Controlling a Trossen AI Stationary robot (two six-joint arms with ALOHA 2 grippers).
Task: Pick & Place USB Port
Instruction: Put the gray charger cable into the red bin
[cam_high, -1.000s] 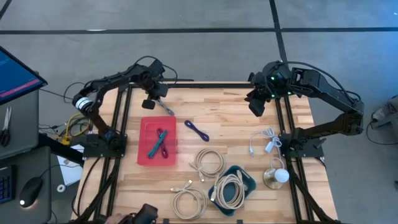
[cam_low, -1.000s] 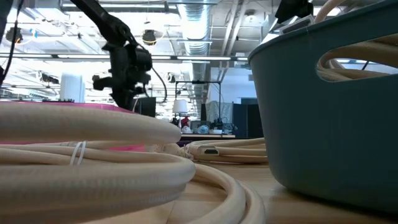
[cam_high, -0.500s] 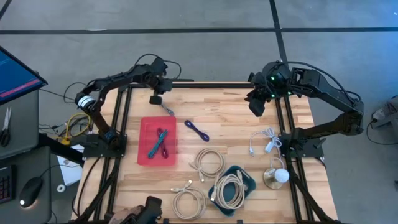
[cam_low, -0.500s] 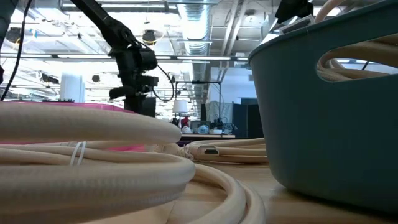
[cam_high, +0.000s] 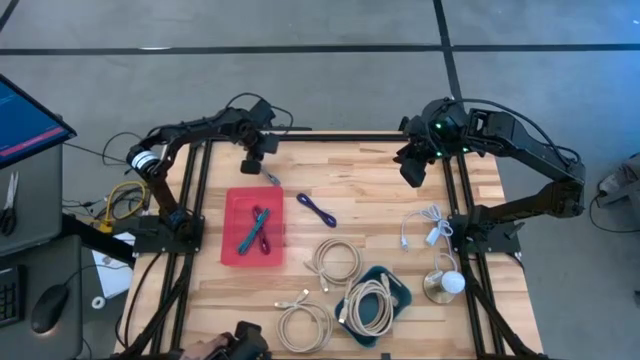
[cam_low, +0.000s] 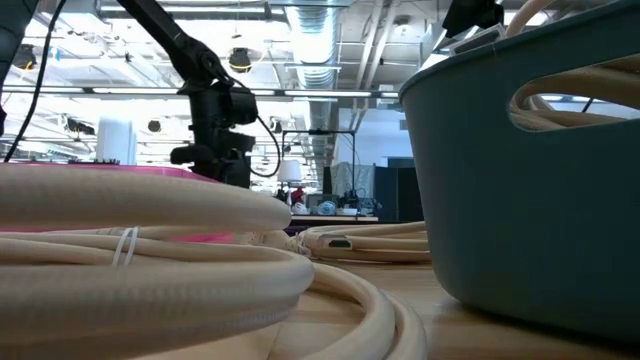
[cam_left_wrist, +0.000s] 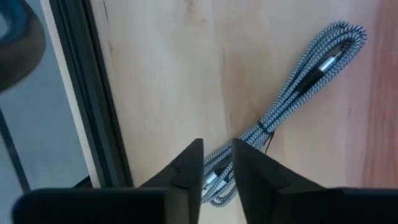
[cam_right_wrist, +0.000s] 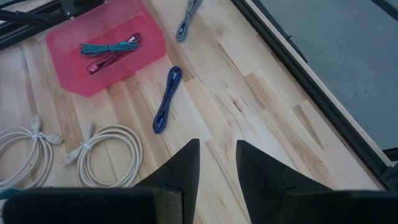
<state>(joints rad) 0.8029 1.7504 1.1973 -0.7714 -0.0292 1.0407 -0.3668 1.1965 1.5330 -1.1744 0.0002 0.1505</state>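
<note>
A grey braided USB cable (cam_high: 268, 177) lies flat on the wooden table beyond the pink tray's (cam_high: 232, 240) far right corner; the left wrist view shows it as a folded bundle (cam_left_wrist: 298, 81). The tray holds a teal and a red cable (cam_high: 255, 230). A blue cable (cam_high: 315, 209) lies to the tray's right. My left gripper (cam_high: 254, 163) hangs slightly open just above the braided cable's far-left end, whose strands run under the fingertips (cam_left_wrist: 217, 163). My right gripper (cam_high: 411, 172), partly open, waits above the table's far right part (cam_right_wrist: 217, 155).
Coiled white cables (cam_high: 336, 262) (cam_high: 303, 322) lie on the near half, and another fills a teal basket (cam_high: 400, 295). A white charger cable (cam_high: 428, 228) and a round brass-and-white object (cam_high: 447, 285) sit at the right. A person's hand (cam_high: 235, 345) shows at the near edge.
My left gripper has moved a little toward the table's right and far edge, over the braided cable's far end, and has turned about its wrist. The cable has stayed where it lay. The hand at the near edge has shifted to the right.
</note>
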